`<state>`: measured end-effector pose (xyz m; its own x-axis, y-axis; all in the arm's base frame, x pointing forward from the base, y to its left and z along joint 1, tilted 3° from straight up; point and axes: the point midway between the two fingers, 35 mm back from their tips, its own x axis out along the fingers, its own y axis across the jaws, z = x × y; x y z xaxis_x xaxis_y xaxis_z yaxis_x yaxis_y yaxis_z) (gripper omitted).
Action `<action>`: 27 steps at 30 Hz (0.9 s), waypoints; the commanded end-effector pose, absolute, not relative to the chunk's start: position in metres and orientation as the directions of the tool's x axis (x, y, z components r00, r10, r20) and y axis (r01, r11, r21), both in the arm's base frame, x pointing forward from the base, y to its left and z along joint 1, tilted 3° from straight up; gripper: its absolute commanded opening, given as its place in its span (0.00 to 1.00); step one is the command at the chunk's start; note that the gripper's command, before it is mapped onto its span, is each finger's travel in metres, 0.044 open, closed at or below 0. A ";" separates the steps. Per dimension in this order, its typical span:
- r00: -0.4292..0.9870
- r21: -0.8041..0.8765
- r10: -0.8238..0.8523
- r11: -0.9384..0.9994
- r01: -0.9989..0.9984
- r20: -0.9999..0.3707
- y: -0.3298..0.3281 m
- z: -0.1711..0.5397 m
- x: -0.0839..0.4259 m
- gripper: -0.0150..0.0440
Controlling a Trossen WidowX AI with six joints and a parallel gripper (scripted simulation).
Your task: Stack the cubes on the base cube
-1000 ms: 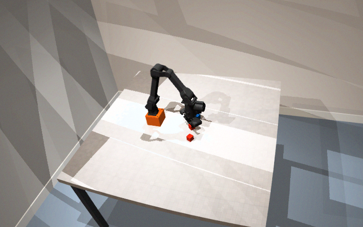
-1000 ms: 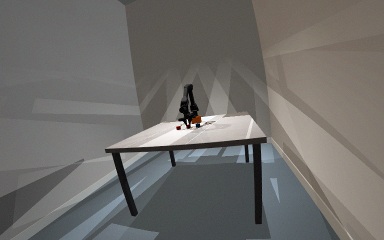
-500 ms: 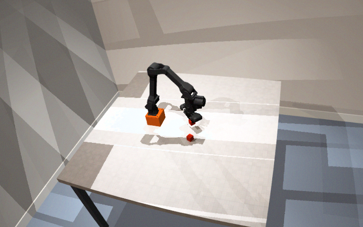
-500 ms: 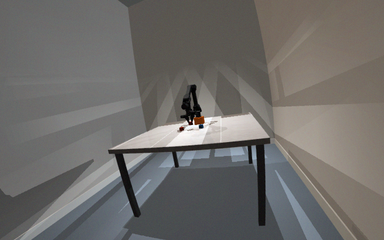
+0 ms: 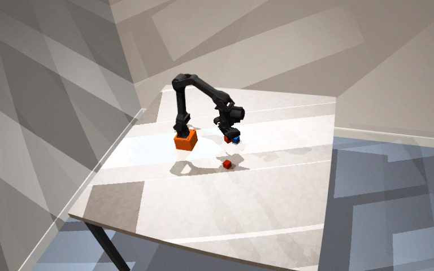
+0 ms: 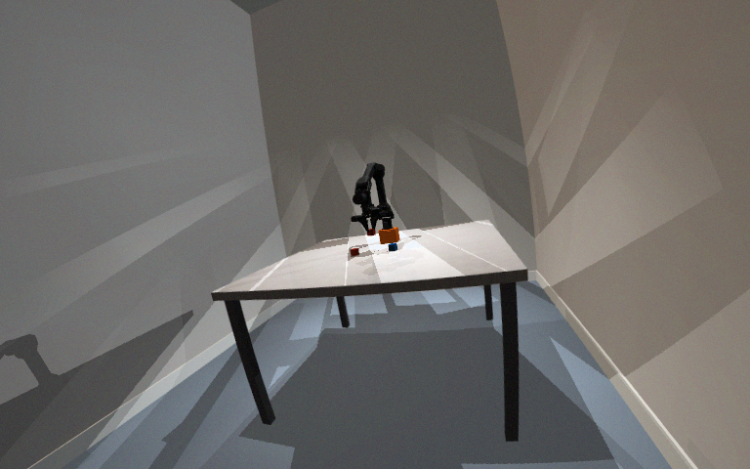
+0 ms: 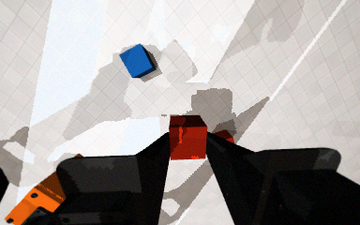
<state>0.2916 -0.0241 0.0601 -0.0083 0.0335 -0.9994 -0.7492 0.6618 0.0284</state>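
Gripper (image 5: 228,138) (image 6: 371,231) (image 7: 187,135) w/ red cube (image 5: 227,139) (image 6: 371,232) (image 7: 187,142); no legible txt.

You're looking at a bare, lab-like room: a black arm (image 5: 202,87) (image 6: 380,189) stands on the table (image 5: 263,208) (image 6: 426,273), plain walls (image 5: 246,40) (image 6: 379,75) behind the table.

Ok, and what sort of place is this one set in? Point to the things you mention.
Probably a bare robot test room: an arm on an orange base (image 5: 185,144) (image 6: 389,234) (image 7: 49,202) at a plain table (image 5: 263,194) (image 6: 426,261), small coloured cubes for handling, and plain walls around a blue-grey floor (image 5: 381,188) (image 6: 402,383).
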 end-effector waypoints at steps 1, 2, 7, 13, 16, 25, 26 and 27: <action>-0.004 0.026 0.035 0.657 -0.753 -0.999 -0.024 0.073 0.291 0.43; -0.004 0.026 0.035 0.657 -0.753 -0.999 -0.024 0.075 0.290 0.43; -0.004 0.028 0.035 0.710 -0.704 -0.999 -0.020 0.074 0.291 0.43; -0.004 0.032 0.036 0.820 -0.572 -0.999 -0.009 0.070 0.293 0.43; -0.003 0.033 0.036 0.866 -0.499 -0.999 -0.003 0.069 0.294 0.43; -0.003 0.037 0.038 0.965 -0.261 -0.999 0.014 0.063 0.295 0.43; -0.003 0.038 0.038 0.972 -0.233 -0.999 0.016 0.063 0.296 0.43; -0.003 0.038 0.038 0.978 -0.205 -0.999 0.017 0.062 0.296 0.43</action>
